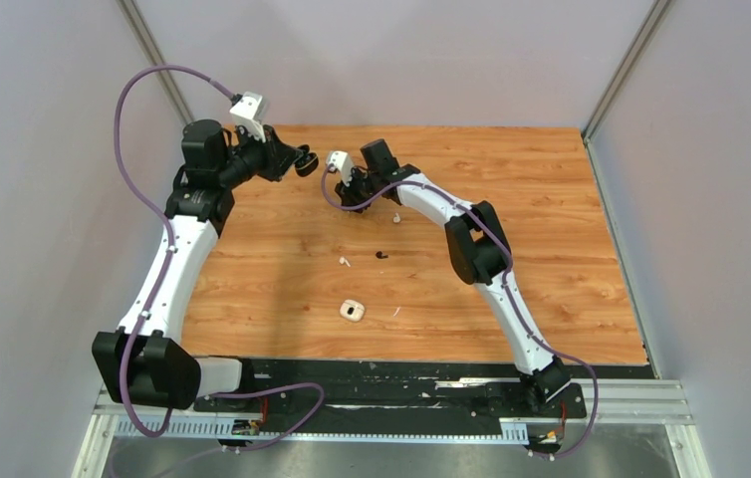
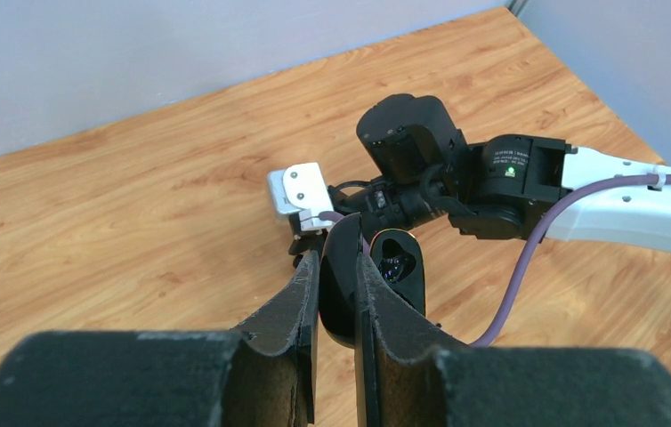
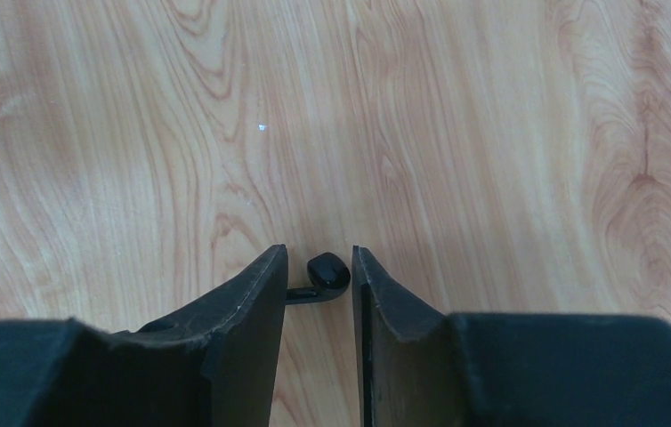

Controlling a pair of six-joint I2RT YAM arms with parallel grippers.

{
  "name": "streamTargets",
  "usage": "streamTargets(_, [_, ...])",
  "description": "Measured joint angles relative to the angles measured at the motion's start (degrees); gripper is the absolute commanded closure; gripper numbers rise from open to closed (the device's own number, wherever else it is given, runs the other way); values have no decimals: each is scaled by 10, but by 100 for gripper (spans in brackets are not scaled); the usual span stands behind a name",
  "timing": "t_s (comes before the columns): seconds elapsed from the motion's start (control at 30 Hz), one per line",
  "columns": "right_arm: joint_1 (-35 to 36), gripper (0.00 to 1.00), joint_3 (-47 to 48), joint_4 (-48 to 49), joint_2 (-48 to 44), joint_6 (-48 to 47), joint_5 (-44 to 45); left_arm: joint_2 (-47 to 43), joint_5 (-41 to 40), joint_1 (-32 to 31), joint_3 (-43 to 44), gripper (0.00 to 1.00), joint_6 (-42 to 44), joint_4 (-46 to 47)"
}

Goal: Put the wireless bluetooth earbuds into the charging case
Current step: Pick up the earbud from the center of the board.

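The right gripper (image 3: 319, 258) straddles a black earbud (image 3: 328, 271); the left gripper (image 2: 336, 262) pinches the open black charging case (image 2: 399, 267).
Low over the wooden table (image 3: 492, 133), the right jaws stand narrowly parted, the bud between the fingertips, nearer the right one. The left jaws clamp one half of the case.

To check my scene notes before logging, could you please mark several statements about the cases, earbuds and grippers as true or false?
1. The left gripper pinches an open black charging case. True.
2. A black earbud sits between the right gripper's fingers. True.
3. The white charging case is in the right gripper. False: it lies on the table, apart from both grippers.
4. Every white earbud is already in a case. False: white earbuds lie loose on the table.
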Motion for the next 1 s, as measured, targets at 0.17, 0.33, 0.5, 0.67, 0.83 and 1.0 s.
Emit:
streamTargets(0.17, [0, 70, 0, 1, 1, -6, 5, 0, -2, 0, -2, 100, 0, 0])
streamTargets(0.33, [0, 70, 0, 1, 1, -8, 8, 0, -2, 0, -2, 100, 0, 0])
streamTargets(0.5, [0, 73, 0, 0, 1, -8, 15, 0, -2, 0, -2, 100, 0, 0])
streamTargets(0.67, [0, 77, 0, 0, 2, -9, 19, 0, -2, 0, -2, 100, -1, 0])
streamTargets(0.83, [0, 83, 0, -2, 2, -10, 19, 0, -1, 0, -2, 100, -2, 0])
streamTargets(1.0, [0, 85, -1, -2, 2, -10, 17, 0, -1, 0, -2, 100, -2, 0])
